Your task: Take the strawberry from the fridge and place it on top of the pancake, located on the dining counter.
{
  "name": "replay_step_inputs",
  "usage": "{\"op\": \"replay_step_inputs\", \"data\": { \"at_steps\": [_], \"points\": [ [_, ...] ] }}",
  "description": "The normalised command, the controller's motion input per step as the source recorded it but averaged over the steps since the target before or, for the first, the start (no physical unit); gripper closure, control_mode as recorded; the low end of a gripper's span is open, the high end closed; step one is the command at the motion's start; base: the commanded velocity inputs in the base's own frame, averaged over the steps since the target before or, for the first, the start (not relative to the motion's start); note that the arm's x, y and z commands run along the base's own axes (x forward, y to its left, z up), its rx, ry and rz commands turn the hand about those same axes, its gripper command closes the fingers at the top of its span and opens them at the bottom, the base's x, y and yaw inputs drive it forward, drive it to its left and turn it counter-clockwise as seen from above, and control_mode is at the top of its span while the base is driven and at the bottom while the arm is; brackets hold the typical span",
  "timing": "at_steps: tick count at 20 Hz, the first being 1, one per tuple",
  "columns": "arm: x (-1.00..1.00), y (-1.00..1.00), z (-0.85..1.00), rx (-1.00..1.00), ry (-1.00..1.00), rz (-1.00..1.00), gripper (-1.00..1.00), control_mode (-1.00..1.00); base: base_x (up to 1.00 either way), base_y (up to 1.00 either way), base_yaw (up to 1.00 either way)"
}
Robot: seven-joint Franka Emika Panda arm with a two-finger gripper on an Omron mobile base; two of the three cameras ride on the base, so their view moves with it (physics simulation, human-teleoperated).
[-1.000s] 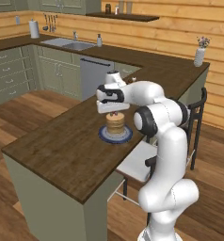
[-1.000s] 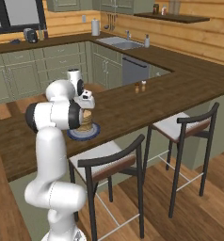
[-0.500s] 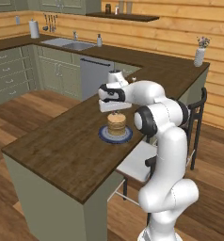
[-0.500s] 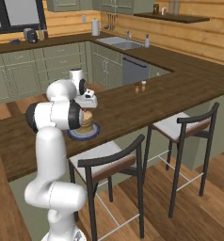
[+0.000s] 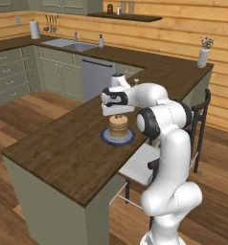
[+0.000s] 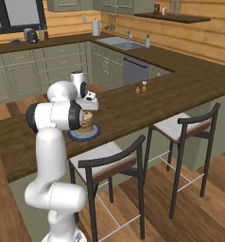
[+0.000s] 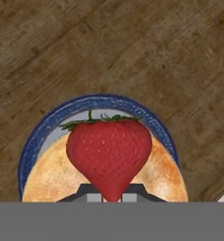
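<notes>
- In the hand view the strawberry (image 7: 109,150) hangs in the jaws, pointed tip toward the bottom of the picture, green leaves toward the top. Its long axis runs across the gripper's own line.
- The jaws are closed on the berry's narrow tip; the 2 dark finger tips (image 7: 85,192) peek out either side of it at the bottom of that view.
- Straight beyond the berry, along the gripper's line, lies the pancake (image 7: 52,179), its golden top showing on both sides of the fruit. The berry sits off toward the stack's rim, not over the middle part.
- Around the pancake runs the blue-rimmed plate (image 7: 43,129), and past that the dark wood of the dining worktop (image 7: 132,52).
- From the left base view the gripper (image 5: 117,111) hovers just above the pancake stack, pointing down. Whether the berry touches the top pancake cannot be told; a slim gap seems likely.
- The right base view puts the stack and plate near the stool-side edge of the worktop, the arm's elbow beside them.
- Judged from this, the coming move turns on a short straight descent and a release.
</notes>
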Motion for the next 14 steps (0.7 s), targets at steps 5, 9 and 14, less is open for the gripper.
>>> {"op": "replay_step_inputs", "data": {
  "at_steps": [5,9,14],
  "points": [
    [0.0,0.0,-0.32,-0.02,0.0,0.0,-1.0,-1.0,0.0,0.0,0.0],
    [-0.39,-0.07,-0.05,0.0,-0.03,0.0,-1.0,-1.0,0.0,0.0,0.0],
    [-0.41,-0.06,0.06,0.0,-0.01,0.0,-1.0,-1.0,0.0,0.0,0.0]
  ]
}}
